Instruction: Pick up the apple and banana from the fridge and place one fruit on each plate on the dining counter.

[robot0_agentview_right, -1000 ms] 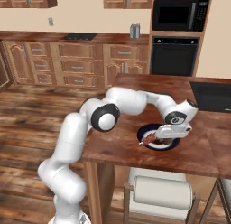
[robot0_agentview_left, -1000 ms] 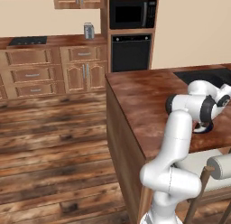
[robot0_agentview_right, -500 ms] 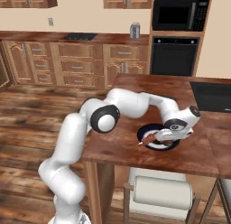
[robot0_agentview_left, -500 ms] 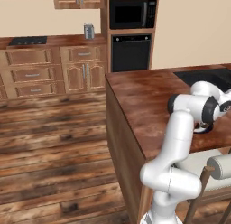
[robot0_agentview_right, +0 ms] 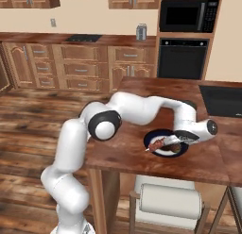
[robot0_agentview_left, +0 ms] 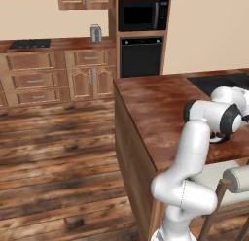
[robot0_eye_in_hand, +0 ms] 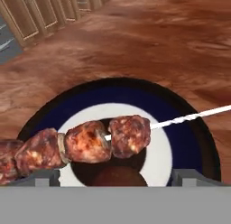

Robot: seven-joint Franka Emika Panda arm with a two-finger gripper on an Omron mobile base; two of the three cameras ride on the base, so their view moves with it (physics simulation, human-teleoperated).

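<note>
Jaws spread wide just above the navy plate, freeing a reddish-brown apple beneath a meat skewer.

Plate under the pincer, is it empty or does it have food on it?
Not empty. A meat skewer lies across the plate, and what looks like the apple sits on its light centre.

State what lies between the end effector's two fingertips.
In the hand view, the apple sits on the plate between the open end effector's fingertips, with a meat skewer just beyond it.
</note>
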